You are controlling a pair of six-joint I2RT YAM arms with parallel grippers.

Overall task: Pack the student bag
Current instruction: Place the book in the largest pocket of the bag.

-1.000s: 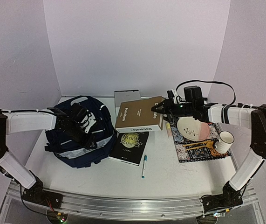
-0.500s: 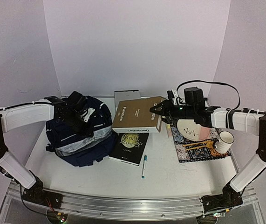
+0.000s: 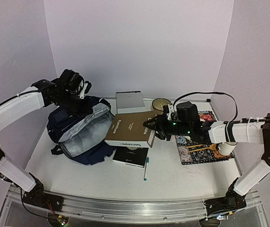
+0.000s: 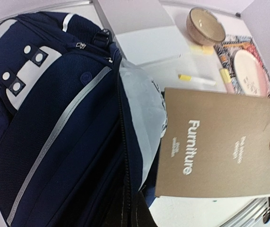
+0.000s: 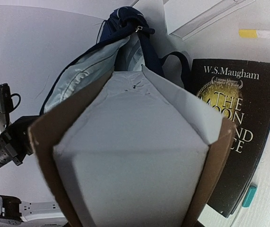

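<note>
The step in hand is judged to be loading the first book into the student bag (image 3: 59, 126), which is lying on the left half of the table (image 3: 92, 182) with its mouth turned toward the centre and its pale grey lining (image 3: 85, 135) showing. The left tool (image 3: 79, 97) is sitting at the bag's upper rim and appears to be closed on the fabric there, holding the opening up; its fingers are not clearly resolved in either view. The right tool (image 3: 154, 127) is clamping the right-hand edge of the brown "Furniture" hardback (image 3: 130, 130), carrying it clear of the table with its free end just beside the bag's mouth but not yet inside. A black Maugham paperback (image 3: 130, 156) is lying beneath the raised book, with a teal-capped pen (image 3: 146, 169) near it; a white box (image 3: 129, 101) and a tan bowl (image 3: 161, 103) are sitting further back, and a patterned mat (image 3: 204, 152) is lying under the right arm. The next move is calling for the right arm to lower the leading end and push it leftward between lining and front panel while the mouth is being held wide. Snagging a corner on the zip edge is the likely risk.
</note>
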